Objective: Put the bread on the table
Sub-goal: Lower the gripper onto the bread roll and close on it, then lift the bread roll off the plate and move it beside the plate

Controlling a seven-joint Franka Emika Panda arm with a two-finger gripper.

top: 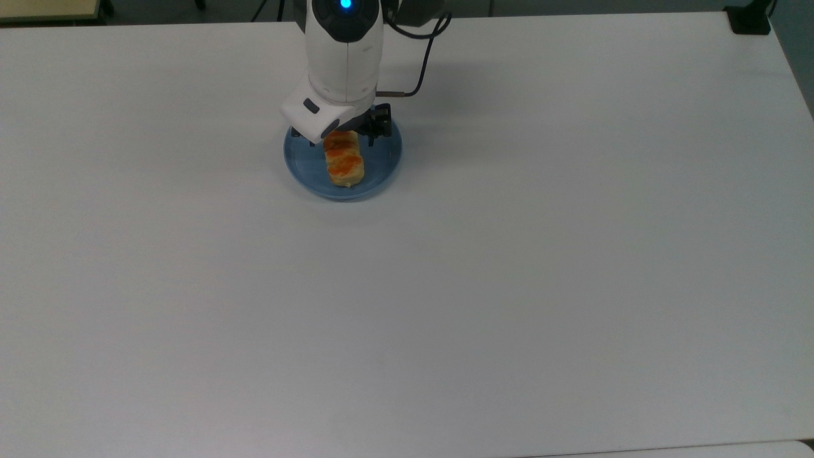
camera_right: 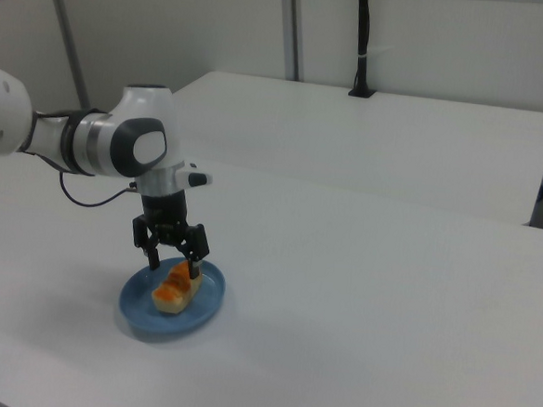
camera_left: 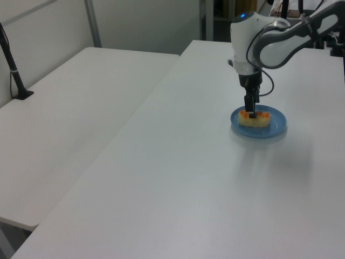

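The bread [top: 345,164] [camera_left: 255,120] [camera_right: 172,292], a pale-tan roll with orange glazed bumps, lies on a round blue plate [top: 383,166] [camera_left: 274,128] [camera_right: 142,318] on the white table [top: 509,286] [camera_left: 178,178] [camera_right: 385,314]. My gripper [top: 341,141] [camera_left: 250,111] [camera_right: 175,265] is low over the plate and open. One finger stands above each side of the bread's middle. In the top view the white wrist hides the bread's end nearest the arm's base and the plate's far rim.
A second white table [camera_left: 70,108] [camera_right: 379,136] adjoins this one. A black post [camera_left: 13,70] [camera_right: 362,42] is clamped to it. Another black clamp [top: 750,19] sits at the top view's upper right corner. The arm's cable [top: 420,70] loops beside the wrist.
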